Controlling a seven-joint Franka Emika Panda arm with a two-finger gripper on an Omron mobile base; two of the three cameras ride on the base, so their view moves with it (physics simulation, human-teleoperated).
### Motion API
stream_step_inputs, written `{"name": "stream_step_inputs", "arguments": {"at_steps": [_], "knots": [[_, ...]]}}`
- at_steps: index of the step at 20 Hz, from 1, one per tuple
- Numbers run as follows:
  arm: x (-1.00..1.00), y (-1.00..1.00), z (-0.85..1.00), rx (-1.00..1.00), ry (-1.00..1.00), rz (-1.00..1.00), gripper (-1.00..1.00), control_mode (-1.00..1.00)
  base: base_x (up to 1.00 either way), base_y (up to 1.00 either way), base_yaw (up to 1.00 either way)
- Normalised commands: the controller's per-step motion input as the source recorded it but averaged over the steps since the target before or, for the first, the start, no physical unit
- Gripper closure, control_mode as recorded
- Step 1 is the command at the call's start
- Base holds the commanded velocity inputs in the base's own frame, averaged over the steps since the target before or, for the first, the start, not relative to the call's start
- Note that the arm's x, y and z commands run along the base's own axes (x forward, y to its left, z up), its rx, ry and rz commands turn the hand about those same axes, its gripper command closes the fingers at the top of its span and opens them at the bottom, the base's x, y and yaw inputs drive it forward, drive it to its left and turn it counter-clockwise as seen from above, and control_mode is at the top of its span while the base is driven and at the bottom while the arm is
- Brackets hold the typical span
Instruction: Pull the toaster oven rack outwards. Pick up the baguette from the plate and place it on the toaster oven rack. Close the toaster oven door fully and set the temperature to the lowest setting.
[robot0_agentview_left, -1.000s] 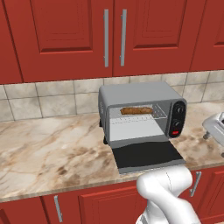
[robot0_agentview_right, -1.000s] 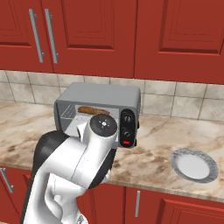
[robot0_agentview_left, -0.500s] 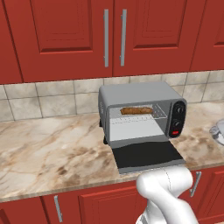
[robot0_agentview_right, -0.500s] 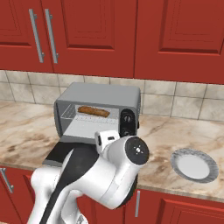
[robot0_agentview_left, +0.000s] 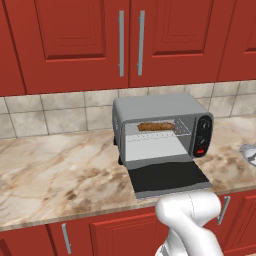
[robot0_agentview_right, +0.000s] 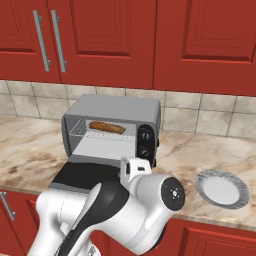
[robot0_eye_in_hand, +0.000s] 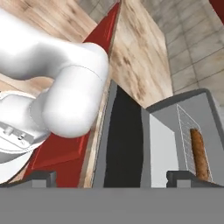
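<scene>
The baguette lies crosswise on the toaster oven rack (door down).

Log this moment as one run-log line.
baguette: on toaster oven rack | toaster oven door: open flat | plate: empty | tool: open, holding nothing

Baguette lying on the rack inside the open toaster oven, plate sitting bare near the counter's front edge.

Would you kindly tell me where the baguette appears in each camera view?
Left base view: the baguette lies on the rack inside the toaster oven, centre right.
Right base view: upper left of centre.
Hand view: lower right edge.
Shared landmark: the open oven door.
</scene>
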Motion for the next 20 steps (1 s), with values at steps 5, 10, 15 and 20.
{"name": "stream_step_inputs", "arguments": {"at_steps": [5,10,15,20], "knots": [[0.0,0.0,-0.15,0.09,0.12,-0.13,-1.0,-1.0,0.0,0.0,0.0],[0.04,-0.07,-0.35,0.13,0.14,-0.09,-1.0,-1.0,0.0,0.0,0.0],[0.14,-0.18,-0.21,0.09,0.05,-0.07,-1.0,-1.0,0.0,0.0,0.0],[0.29,-0.13,-0.01,0.07,0.0,-0.07,-1.0,-1.0,0.0,0.0,0.0]]}}
